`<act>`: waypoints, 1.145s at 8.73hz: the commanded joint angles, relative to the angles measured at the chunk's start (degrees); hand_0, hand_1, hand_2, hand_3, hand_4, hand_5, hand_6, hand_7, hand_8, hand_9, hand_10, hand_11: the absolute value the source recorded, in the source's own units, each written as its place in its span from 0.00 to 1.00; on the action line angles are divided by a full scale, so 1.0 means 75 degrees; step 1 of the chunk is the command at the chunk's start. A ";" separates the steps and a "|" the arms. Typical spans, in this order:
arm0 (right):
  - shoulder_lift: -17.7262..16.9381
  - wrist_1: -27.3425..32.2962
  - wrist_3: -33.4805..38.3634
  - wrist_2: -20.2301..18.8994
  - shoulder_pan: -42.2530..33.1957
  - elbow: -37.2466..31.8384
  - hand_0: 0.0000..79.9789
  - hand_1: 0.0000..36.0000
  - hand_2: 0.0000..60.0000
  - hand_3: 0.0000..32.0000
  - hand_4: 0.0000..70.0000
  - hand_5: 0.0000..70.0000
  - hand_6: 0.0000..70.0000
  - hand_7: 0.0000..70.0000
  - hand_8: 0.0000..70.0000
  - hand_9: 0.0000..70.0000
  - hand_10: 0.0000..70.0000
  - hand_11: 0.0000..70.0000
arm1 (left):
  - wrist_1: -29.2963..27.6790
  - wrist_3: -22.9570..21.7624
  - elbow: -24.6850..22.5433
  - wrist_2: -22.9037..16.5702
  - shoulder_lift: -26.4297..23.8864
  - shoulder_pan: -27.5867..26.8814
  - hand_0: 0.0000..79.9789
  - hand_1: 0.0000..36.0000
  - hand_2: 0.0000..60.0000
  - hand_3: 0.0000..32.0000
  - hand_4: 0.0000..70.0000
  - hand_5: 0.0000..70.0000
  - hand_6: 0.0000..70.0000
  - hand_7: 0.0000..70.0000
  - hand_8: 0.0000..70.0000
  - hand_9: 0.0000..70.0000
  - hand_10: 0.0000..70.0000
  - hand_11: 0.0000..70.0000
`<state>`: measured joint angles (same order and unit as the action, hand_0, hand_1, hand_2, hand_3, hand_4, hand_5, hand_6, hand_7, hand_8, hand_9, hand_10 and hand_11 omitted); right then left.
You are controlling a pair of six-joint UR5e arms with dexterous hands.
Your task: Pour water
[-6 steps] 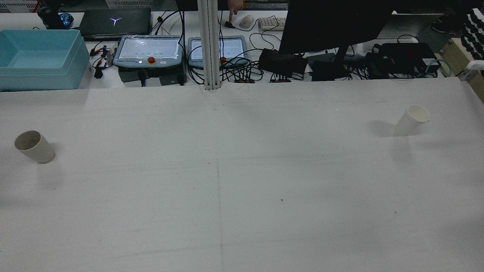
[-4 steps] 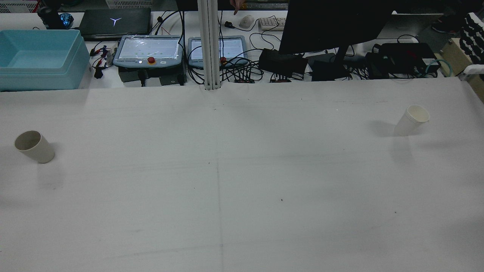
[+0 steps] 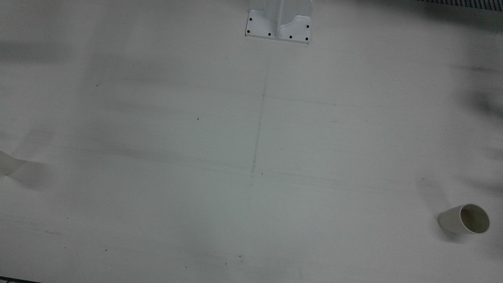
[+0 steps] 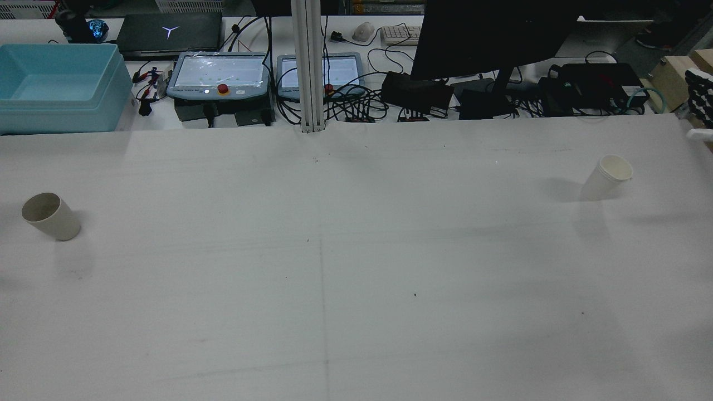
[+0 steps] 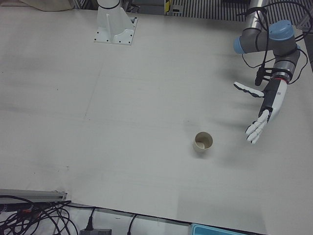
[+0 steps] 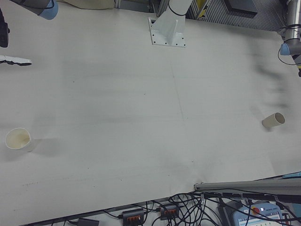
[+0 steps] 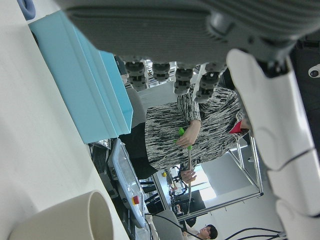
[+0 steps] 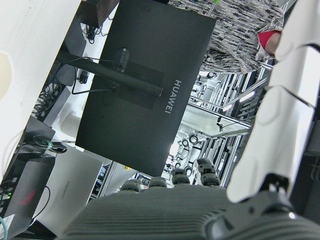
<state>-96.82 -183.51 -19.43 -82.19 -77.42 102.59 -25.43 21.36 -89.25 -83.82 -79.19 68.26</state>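
2 cups stand on the white table (image 4: 356, 267), far apart, 1 toward each side.

Beige cup (image 4: 50, 216): on the robot's left half, upright, mouth open. The left-front view looks straight into it; the inside reads pale and dry, but whether any water sits at the bottom I cannot tell.

White cup (image 4: 607, 176): on the robot's right half, upright. Its inside looks off-white in the right-front view, with faint staining; contents cannot be made out. In the front view only a sliver of it shows at the frame edge.

Left hand (image 5: 264, 111): hangs above the table just beside the beige cup, not touching it, palm turned toward it. Fingers (image 5: 254, 133) are stretched out and apart, thumb held wide; it holds nothing. From its own camera the cup rim sits low in the frame, away from the palm.

Right hand (image 4: 701, 100): only partly seen at the far edge of the rear view, well apart from the white cup. 1 white fingertip pokes into the right-front view. Its own camera shows straight fingers with nothing between them.

Beyond the table: a light blue bin (image 4: 58, 86), 2 teach pendants (image 4: 220, 75), a dark monitor (image 4: 490, 36), tangled cables. Inside of the bin looks bare.
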 commanded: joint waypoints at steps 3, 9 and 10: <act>0.0101 -0.0012 -0.0034 0.0036 0.0291 -0.0028 0.64 0.51 0.08 0.00 0.00 0.29 0.06 0.19 0.03 0.08 0.00 0.03 | -0.0755 0.1790 0.2031 0.0379 -0.1454 -0.0906 0.63 0.47 0.28 0.00 0.23 0.05 0.06 0.08 0.00 0.02 0.05 0.09; 0.0065 -0.0481 -0.0034 0.0036 0.0268 0.0185 0.64 0.51 0.07 0.00 0.00 0.25 0.06 0.17 0.03 0.09 0.01 0.04 | -0.0864 0.1887 0.2959 0.1203 -0.2156 -0.1811 0.61 0.35 0.08 0.03 0.15 0.00 0.02 0.05 0.00 0.01 0.02 0.06; 0.0065 -0.0481 -0.0034 0.0036 0.0256 0.0185 0.64 0.52 0.08 0.00 0.00 0.24 0.05 0.17 0.03 0.08 0.01 0.04 | -0.0852 0.1991 0.2959 0.1203 -0.2215 -0.1835 0.62 0.34 0.05 0.06 0.15 0.00 0.01 0.04 0.00 0.00 0.02 0.05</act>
<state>-96.29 -187.06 -19.68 -81.84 -75.42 103.94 -32.23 35.42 -68.11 -74.99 -94.25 55.59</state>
